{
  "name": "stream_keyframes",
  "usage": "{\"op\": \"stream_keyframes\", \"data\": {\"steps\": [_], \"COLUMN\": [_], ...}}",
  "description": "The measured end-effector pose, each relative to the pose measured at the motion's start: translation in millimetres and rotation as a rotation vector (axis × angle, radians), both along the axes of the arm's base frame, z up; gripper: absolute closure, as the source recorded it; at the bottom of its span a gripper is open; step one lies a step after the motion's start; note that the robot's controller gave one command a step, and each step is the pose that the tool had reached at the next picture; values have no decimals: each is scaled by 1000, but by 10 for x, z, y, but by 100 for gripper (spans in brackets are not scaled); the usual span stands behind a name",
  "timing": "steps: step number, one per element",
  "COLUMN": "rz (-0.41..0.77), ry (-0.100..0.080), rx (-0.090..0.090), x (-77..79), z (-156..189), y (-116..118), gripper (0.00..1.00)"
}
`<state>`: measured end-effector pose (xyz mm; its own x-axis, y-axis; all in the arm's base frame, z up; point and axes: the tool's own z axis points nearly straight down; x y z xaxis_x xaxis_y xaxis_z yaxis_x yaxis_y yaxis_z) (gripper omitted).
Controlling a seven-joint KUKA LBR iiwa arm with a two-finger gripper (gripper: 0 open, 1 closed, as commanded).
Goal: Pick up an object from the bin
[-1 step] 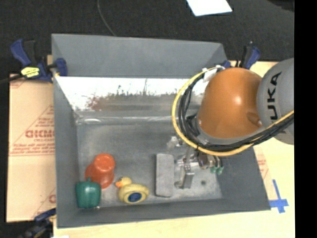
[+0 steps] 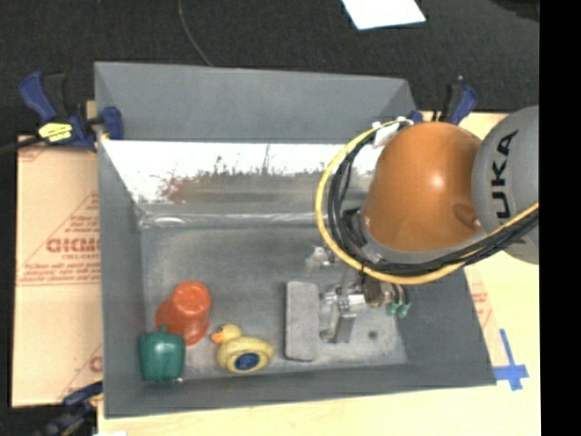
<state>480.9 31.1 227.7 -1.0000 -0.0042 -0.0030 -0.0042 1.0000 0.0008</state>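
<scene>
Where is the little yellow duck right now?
In the camera view the duck lies on the bin floor at lower left, between a green toy and a grey slab, below the orange cup.

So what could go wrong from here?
1. The gripper sits at the right edge of the flat grey block, not over its middle, so a grasp may slip or shove it aside.
2. The block lies flat on the bin floor, offering little to grip.
3. A shove could send it into the yellow duck close beside it.

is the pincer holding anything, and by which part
Nothing visibly held; the pincer sits low in the bin, just right of the grey slab.
</scene>
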Motion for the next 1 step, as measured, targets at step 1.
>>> {"op": "stream_keyframes", "data": {"steps": [1], "rz": [447], "ry": [-7], "rx": [-3], "x": [162], "z": [-1068], "y": [157], "gripper": [0]}}
